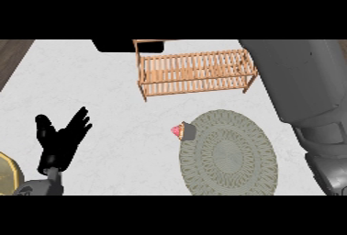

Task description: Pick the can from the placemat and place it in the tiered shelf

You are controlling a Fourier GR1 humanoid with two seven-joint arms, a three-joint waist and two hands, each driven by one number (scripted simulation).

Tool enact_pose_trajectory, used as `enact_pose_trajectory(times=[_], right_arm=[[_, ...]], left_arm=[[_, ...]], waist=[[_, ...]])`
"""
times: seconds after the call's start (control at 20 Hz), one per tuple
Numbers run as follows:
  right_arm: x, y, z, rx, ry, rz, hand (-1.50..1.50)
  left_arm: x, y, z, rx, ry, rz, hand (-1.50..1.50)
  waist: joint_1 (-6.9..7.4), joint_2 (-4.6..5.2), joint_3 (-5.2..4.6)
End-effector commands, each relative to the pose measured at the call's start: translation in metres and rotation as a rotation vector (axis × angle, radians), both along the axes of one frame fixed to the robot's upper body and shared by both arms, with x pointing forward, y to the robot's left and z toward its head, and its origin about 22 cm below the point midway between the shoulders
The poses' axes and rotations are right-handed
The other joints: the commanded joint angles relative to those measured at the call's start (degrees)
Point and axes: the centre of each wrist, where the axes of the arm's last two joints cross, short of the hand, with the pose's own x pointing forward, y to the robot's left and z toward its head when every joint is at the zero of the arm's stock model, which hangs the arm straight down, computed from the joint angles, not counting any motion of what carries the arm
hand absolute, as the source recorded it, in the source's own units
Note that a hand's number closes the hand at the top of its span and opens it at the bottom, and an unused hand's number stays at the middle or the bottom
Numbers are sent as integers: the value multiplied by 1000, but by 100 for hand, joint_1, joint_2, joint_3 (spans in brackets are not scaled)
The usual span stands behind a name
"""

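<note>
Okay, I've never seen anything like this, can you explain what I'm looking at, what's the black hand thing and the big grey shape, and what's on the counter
This is a humanoid robot's own view, taken from its head and looking steeply down at a pale counter.

The black shape at the lower left is its left hand, open with fingers up, resting and holding nothing. The big grey shape down the right side is its right forearm; the right hand itself is out of the picture.

On the counter lies a round grey-green placemat. What looks like a small cupcake, pink and dark, sits at the placemat's upper left edge. Behind it stands a wooden slatted shelf, where a can is meant to go. Nothing has been picked up yet. A yellowish object shows at the lower left edge; I cannot tell what it is.
</note>
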Motion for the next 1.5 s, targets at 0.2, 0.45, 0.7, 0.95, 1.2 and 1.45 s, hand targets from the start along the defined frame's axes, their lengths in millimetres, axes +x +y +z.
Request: enact_pose_trajectory(times=[0.2,0.45,0.7,0.95,1.2,1.45], right_arm=[[23,-18,-19,5,-29,32,150],[32,-14,-27,6,-40,58,150],[28,-4,-10,-13,-40,56,150],[28,1,-14,169,-34,-18,150],[33,-23,-18,329,-59,-49,-150],[32,-29,9,536,-69,-3,-150]], left_arm=[[-8,-10,-13,9,27,11,0],[-10,-6,-16,12,28,16,0],[-4,-10,6,17,26,-1,0],[4,-1,-2,-7,26,14,0],[3,-13,-5,15,10,31,0],[-2,-8,1,17,25,8,0]], waist=[[-26,0,-14],[-4,9,-15],[-24,-13,-13],[-50,-8,-15],[-78,-9,-12],[-7,0,-11]])
